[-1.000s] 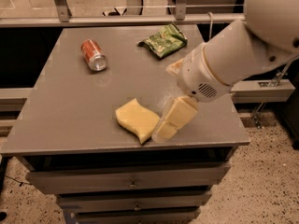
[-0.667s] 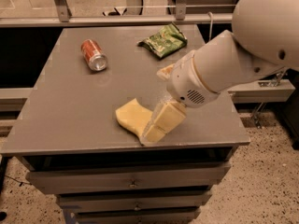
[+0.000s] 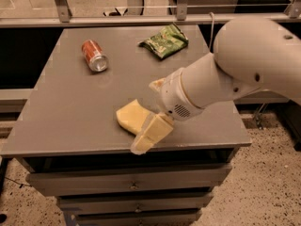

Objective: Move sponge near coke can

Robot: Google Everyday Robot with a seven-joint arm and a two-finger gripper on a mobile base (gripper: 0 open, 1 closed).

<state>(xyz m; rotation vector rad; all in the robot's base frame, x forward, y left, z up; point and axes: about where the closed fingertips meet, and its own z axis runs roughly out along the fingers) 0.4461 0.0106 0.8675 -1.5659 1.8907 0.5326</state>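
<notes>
Grey tabletop (image 3: 70, 112) over a bank of drawers fills the frame, with a metal rail behind and speckled floor below. The pale yellow, flat foam sponge (image 3: 131, 117) lies at lower centre, near the table's front edge. The gripper (image 3: 149, 134) on the robot's single white arm (image 3: 221, 79) hangs at the sponge's lower-right edge, overlapping it in this view, so the sponge sits just up and left of it. The gripper is spread, not pressed together or pinching the foam.

The small red-orange metal coke can (image 3: 94, 55) lies on its side at upper left, well apart from the sponge. The coming move likely runs diagonally up-left. A crumpled green snack bag (image 3: 164, 41) rests at upper centre, right of that line, so nothing stands in the way.
</notes>
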